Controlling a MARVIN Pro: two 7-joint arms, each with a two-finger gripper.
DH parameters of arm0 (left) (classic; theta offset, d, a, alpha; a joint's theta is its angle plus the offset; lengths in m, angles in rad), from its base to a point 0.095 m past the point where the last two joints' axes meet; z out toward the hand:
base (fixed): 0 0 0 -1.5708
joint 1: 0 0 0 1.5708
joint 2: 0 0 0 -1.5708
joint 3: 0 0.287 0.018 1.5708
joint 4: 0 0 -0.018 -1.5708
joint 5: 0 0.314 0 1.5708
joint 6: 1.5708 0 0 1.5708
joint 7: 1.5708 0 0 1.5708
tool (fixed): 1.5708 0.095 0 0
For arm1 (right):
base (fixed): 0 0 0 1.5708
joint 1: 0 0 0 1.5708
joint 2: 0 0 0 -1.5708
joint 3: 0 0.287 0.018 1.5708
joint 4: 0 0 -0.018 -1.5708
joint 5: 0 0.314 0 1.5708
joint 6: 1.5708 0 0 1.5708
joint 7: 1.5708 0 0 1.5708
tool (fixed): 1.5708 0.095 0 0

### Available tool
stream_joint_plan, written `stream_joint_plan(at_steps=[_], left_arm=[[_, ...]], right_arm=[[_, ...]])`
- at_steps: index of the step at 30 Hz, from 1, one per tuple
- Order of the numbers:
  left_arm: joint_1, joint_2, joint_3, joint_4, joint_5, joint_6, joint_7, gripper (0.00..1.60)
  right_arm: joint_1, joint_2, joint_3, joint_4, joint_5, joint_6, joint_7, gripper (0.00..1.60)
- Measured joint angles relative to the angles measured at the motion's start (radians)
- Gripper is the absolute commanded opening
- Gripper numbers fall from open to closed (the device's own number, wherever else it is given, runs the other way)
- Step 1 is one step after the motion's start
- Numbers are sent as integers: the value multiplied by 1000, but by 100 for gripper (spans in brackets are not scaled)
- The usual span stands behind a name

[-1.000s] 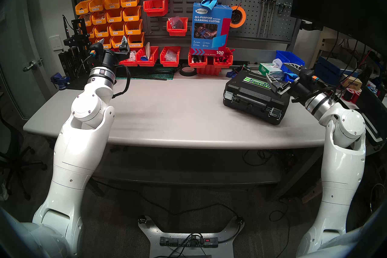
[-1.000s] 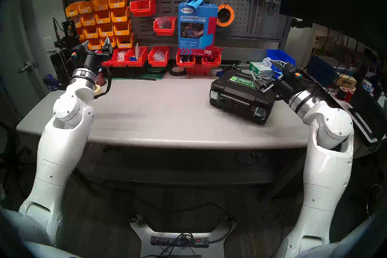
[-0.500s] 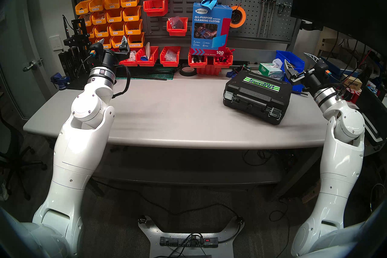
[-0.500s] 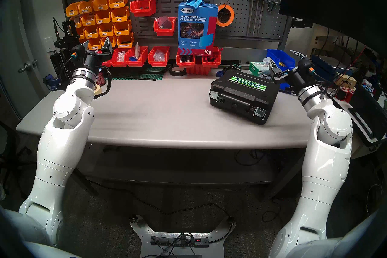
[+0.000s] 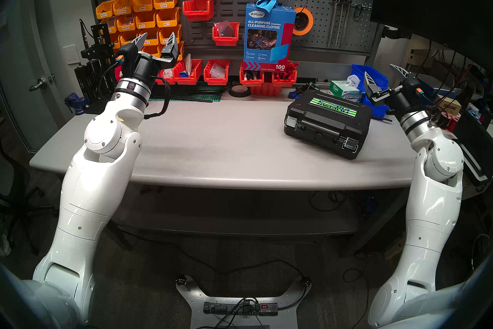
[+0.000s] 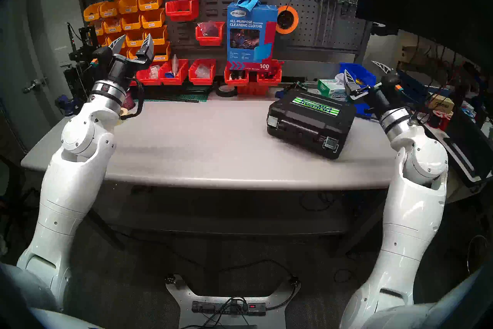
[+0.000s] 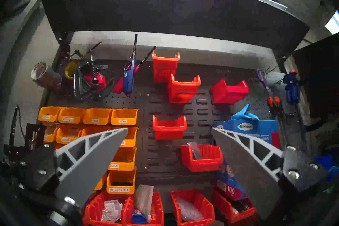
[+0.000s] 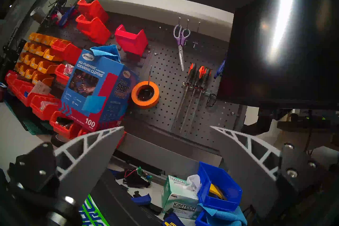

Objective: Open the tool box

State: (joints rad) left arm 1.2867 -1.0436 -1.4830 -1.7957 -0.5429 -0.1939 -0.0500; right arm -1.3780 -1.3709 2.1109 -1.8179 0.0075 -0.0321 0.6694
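Note:
The black tool box (image 5: 328, 121) (image 6: 309, 120) lies flat on the right of the grey table (image 5: 213, 144) with its lid down. Its striped sticker faces up, and its handle and two silver latches (image 5: 350, 145) face me. My right gripper (image 5: 378, 69) (image 6: 359, 66) (image 8: 167, 127) hangs open and empty in the air, just past the box's far right corner. A corner of the tool box (image 8: 91, 214) shows at the bottom of the right wrist view. My left gripper (image 5: 159, 35) (image 6: 136, 37) (image 7: 169, 128) is open and empty, raised at the far left, pointing at the pegboard.
A blue cleaning-cloth box (image 5: 269, 37) stands on red bins (image 5: 216, 72) at the back. A tissue box (image 5: 344, 90) and a blue bin (image 5: 373, 77) sit right behind the tool box. A black tape roll (image 5: 239, 91) lies at the back, and a dark monitor (image 8: 284, 45) hangs at the right.
My right gripper has pulled back off the tool box lid, up and to the right. In the last half second my left gripper has risen and tilted upward.

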Motion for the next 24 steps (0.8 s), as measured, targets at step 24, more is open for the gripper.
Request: stream_joint_plan(at_steps=[24], left_arm=[[-94,205,324,165,-111,-312,-472,160]], right_arm=[[2,2,0,0,1,-7,-3,160]])
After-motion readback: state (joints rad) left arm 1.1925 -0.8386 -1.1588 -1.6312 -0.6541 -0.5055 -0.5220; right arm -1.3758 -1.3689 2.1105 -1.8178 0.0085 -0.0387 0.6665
